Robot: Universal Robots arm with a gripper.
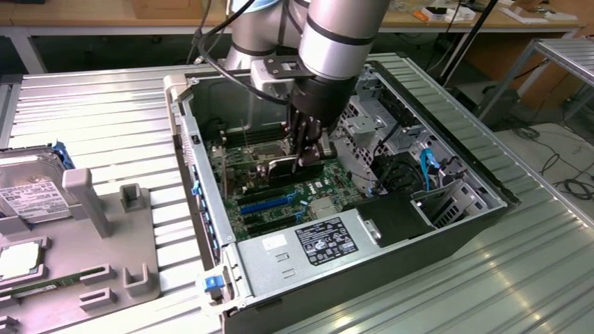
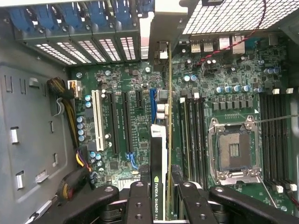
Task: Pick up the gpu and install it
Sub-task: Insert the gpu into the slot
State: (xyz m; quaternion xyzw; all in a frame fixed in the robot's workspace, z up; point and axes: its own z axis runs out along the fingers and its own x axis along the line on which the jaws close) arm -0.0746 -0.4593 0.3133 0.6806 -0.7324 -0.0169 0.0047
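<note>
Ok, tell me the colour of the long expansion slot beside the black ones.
White slot, clearest in the wrist view, on the green motherboard.

Matt black gpu with bare metal bracket; glossy green motherboard; ribbed, shiny metal table

My black-fingered gripper; black flat gpu card, green logo; green motherboard; blue slots; ribbed silver table.

Quick count from me: one gpu in my claw, one open PC case, one hard drive, one white slot.
</note>
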